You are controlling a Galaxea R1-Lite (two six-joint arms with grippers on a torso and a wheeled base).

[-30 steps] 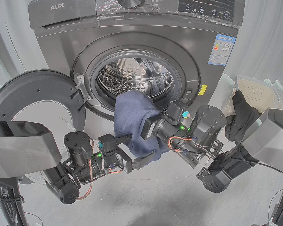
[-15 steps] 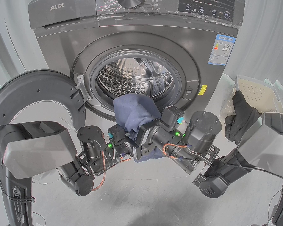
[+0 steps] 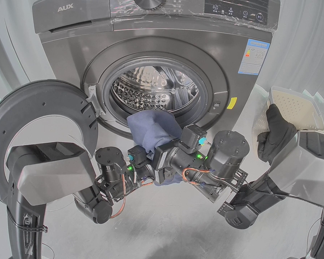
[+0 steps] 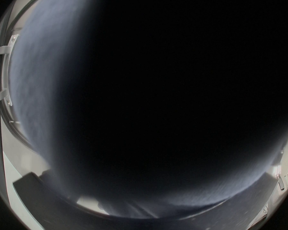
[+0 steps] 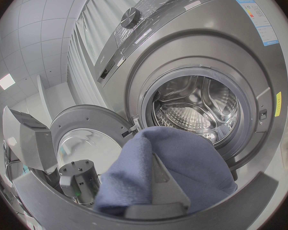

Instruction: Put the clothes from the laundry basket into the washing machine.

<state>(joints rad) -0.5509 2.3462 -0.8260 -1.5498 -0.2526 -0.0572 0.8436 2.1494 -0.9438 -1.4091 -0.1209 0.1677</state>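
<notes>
Washing machine: grey front-loader, upper centre of the head view; round door swung open at centre left, steel drum exposed. Blue garment: bunched at frame centre, upper part held up in front of the lower lip of the drum opening, lower part hanging outside below it. Right gripper: closed on the blue garment; one of its fingers lies pressed against the cloth, the other is buried in the fold. Left gripper: lower centre, under the hanging cloth, which covers its wrist camera; its grip cannot be told. Laundry basket: cream, right edge, with a black garment draped over its near rim.
</notes>
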